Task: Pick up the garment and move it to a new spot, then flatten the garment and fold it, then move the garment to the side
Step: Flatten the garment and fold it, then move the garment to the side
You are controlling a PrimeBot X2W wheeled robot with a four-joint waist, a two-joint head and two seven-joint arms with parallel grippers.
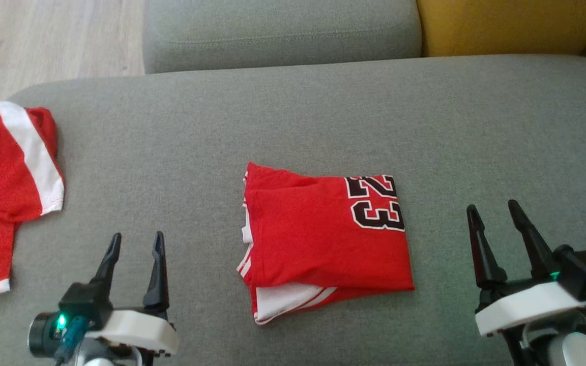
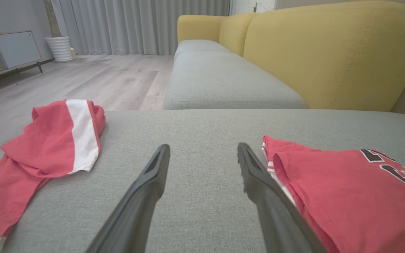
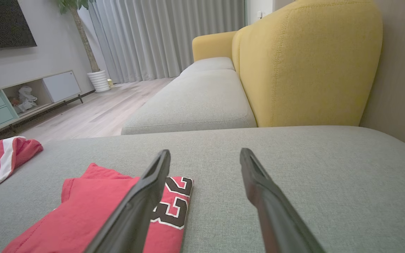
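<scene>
Garment, a soft red jersey folded into a neat rectangle, lies mid-frame on the nubby grey cushion; left gripper and right gripper flank it, tapered fingers spread wide, empty.

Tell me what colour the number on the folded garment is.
The number is black, outlined white, on red; head view shows it best.

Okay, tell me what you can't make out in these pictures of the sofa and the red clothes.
Red-and-white garment: head view, the left edge cuts it off.
Folded jersey: head view, its top layer hides the folds beneath.
Jersey number: right wrist view, a finger of the right claw covers part.
Shelf items: right wrist view, too small.
</scene>
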